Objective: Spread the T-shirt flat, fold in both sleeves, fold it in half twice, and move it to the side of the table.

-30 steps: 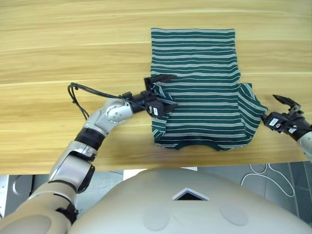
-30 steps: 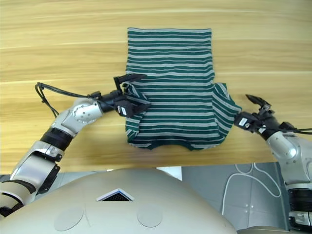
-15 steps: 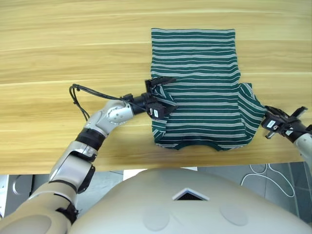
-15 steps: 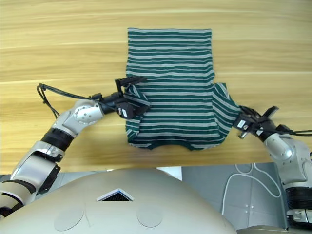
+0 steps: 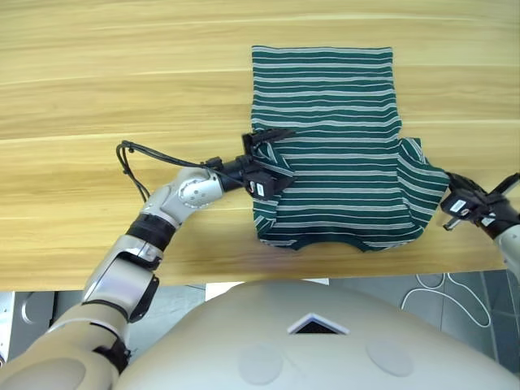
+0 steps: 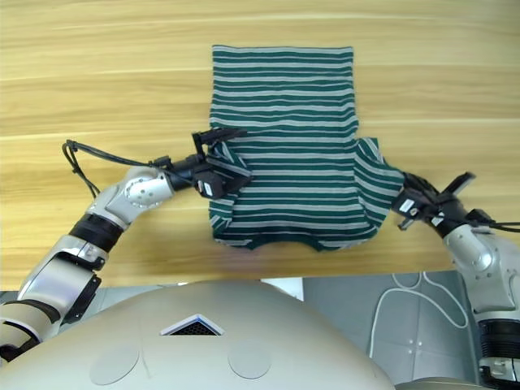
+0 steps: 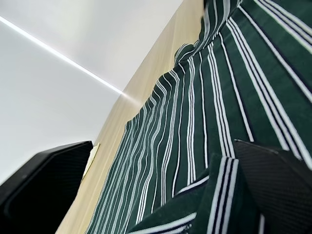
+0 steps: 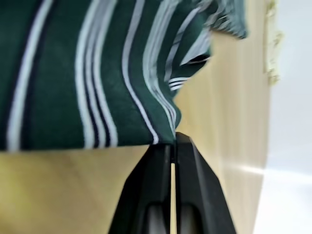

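Observation:
A green T-shirt with white stripes lies on the wooden table, hem at the far side and collar toward me. Its left sleeve is folded in over the body. My left gripper rests on that folded sleeve, open, with cloth lying over one finger. The right sleeve sticks out sideways. My right gripper is shut on that sleeve's outer edge, and the right wrist view shows the fabric pinched at the closed fingertips.
The table's near edge runs just below the collar. A black cable loop from my left arm hangs above the wood. Bare table stretches to the left and beyond the shirt. A white cord lies on the floor at the right.
My right gripper went from open at the right sleeve's edge to shut on it, then raised it slightly. The left gripper's fingers stayed open over the folded sleeve.

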Controlling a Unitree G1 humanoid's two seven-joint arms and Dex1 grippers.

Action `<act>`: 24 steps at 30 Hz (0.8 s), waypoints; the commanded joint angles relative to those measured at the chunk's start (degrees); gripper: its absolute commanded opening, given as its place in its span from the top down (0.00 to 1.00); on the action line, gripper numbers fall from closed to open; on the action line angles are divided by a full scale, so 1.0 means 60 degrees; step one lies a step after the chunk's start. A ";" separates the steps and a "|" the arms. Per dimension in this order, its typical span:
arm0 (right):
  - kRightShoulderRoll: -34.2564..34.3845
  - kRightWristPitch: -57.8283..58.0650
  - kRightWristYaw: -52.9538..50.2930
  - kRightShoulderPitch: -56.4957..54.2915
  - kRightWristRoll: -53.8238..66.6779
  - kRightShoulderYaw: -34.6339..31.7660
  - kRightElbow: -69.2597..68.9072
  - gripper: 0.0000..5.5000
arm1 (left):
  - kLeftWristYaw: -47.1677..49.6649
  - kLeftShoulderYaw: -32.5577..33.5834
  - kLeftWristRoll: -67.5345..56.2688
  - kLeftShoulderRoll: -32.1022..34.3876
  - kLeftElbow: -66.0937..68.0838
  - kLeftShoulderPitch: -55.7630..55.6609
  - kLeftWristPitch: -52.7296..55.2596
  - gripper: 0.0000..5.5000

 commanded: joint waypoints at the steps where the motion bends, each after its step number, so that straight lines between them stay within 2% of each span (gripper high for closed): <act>1: 0.0154 0.0000 -0.0143 0.0033 0.0218 -0.0495 -0.0484 0.99 | 0.0061 -0.0032 0.0126 -0.0035 0.0079 -0.0072 0.0020 0.02; 8: 0.0466 -0.0359 0.0189 0.0003 0.0392 -0.0321 -0.1722 0.99 | 0.0108 -0.0029 0.0149 -0.0070 0.0120 -0.0133 0.0000 0.02; 24: 0.0898 -0.0556 0.0824 -0.1399 -0.0164 0.1532 -0.1912 0.99 | 0.0076 0.0018 0.0073 -0.0021 0.0132 -0.0153 -0.0002 0.02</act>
